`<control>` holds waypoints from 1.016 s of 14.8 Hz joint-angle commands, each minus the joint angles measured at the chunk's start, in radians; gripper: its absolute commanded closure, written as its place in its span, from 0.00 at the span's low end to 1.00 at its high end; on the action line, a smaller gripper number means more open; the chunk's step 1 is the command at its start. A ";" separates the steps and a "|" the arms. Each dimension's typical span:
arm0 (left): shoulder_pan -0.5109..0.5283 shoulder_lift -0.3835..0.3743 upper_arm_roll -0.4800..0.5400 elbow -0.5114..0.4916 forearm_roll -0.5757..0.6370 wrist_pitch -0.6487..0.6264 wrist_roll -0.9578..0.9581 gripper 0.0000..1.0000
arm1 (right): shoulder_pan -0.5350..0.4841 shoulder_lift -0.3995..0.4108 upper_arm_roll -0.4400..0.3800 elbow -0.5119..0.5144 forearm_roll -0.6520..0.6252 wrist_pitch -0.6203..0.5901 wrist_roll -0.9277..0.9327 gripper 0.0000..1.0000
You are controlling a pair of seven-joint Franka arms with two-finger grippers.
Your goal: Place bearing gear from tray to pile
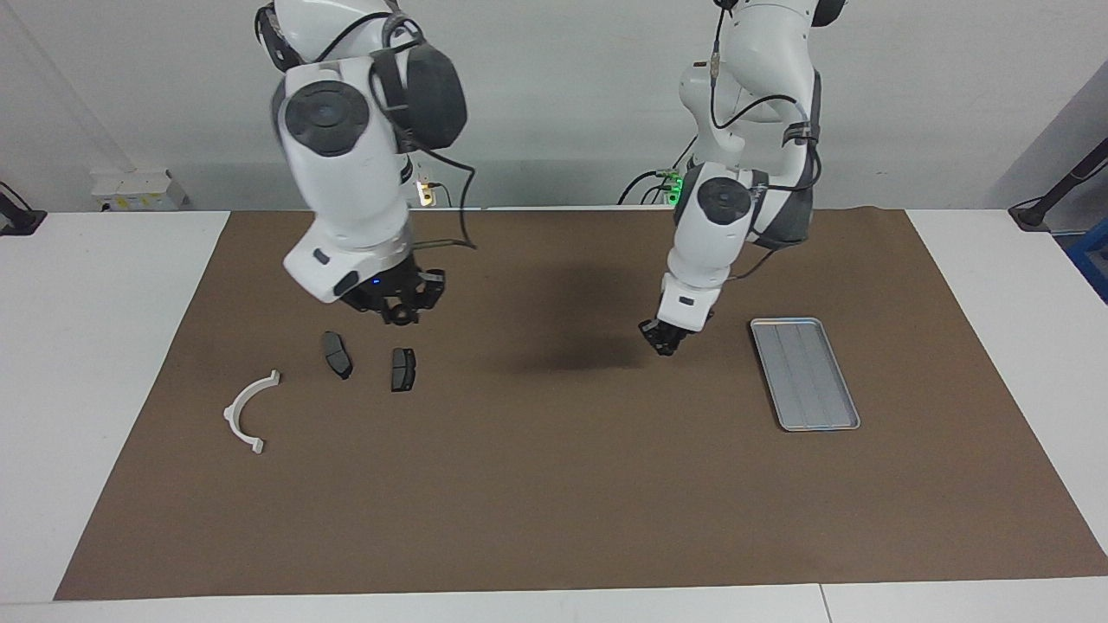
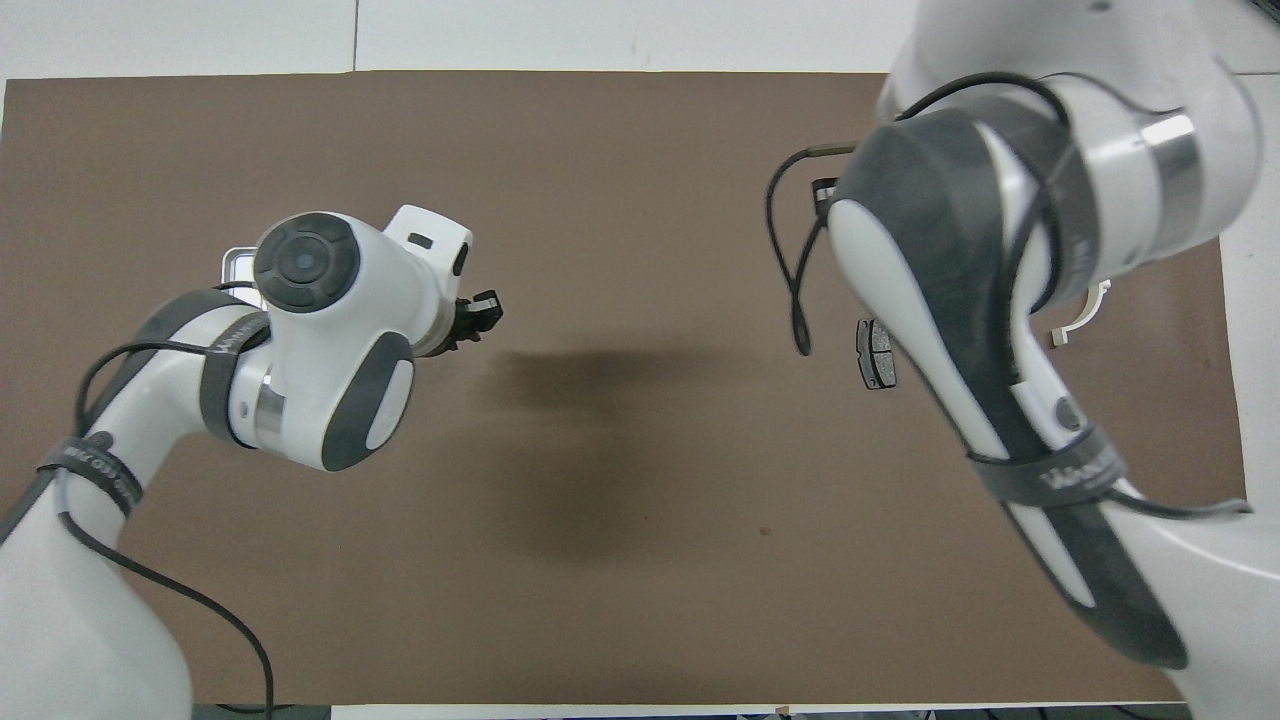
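1. The right gripper [image 1: 400,313] hangs high in the air over the brown mat [image 1: 554,484], near the two dark brake pads of the pile. A small dark round part, perhaps the bearing gear [image 1: 400,317], shows between its fingertips, and the jaws look clamped on it, though the view is too coarse to be sure.
2. The pile lies toward the right arm's end of the table: one brake pad [image 1: 337,355], a second brake pad [image 1: 402,369] beside it, and the white semicircular bracket [image 1: 247,413] farther from the robots and apart from both.
3. The left gripper [image 1: 662,337] hangs over bare mat between the pile and the tray; whether its jaws are apart or together I cannot tell.
4. The tray [image 1: 805,374] lies flat on the mat toward the left arm's end, with nothing seen in it.
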 commanded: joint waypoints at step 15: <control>-0.051 0.043 0.037 0.045 0.058 -0.025 -0.097 0.00 | -0.193 0.108 0.014 -0.492 -0.081 0.732 -0.187 1.00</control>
